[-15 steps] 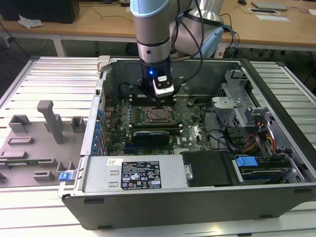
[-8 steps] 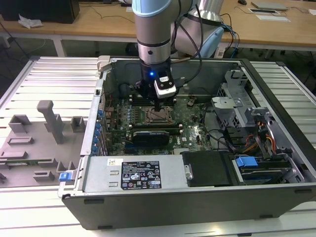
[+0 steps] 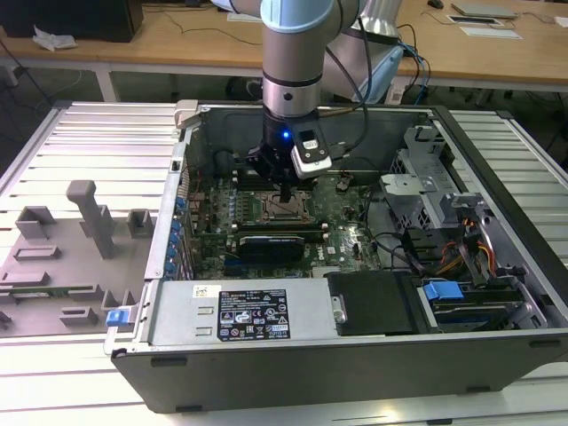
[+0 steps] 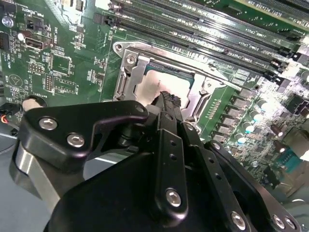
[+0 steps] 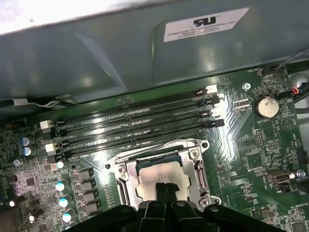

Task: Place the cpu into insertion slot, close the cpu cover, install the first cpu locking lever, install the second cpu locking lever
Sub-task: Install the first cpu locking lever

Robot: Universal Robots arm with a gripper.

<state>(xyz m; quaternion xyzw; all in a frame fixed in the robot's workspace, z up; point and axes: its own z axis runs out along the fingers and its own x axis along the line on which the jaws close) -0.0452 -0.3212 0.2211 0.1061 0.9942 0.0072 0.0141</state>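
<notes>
The open computer case (image 3: pixel 355 355) holds the green board, and my gripper (image 3: pixel 284 193) hangs straight over the insertion slot (image 3: pixel 286 209) at its middle. In both wrist views the pale silvery cpu (image 5: pixel 153 174) (image 4: pixel 159 82) lies flat in the slot. The cpu cover (image 5: pixel 126 178) (image 4: pixel 129 72), a metal frame, lies down around it, with the chip showing through its window. My gripper (image 5: pixel 165 186) (image 4: pixel 168 98) is shut with nothing between its fingers, its tips at or just above the cpu's top. A thin lever rod (image 4: pixel 203 67) runs along the socket's edge beside the memory slots.
Long black memory slots (image 5: pixel 135 123) lie next to the socket, with the case's grey wall (image 5: pixel 145 53) beyond them. A drive cage and cables (image 3: pixel 444 213) fill the case at the exterior view's right. A grey fixture tray (image 3: pixel 62 257) sits outside the case at its left.
</notes>
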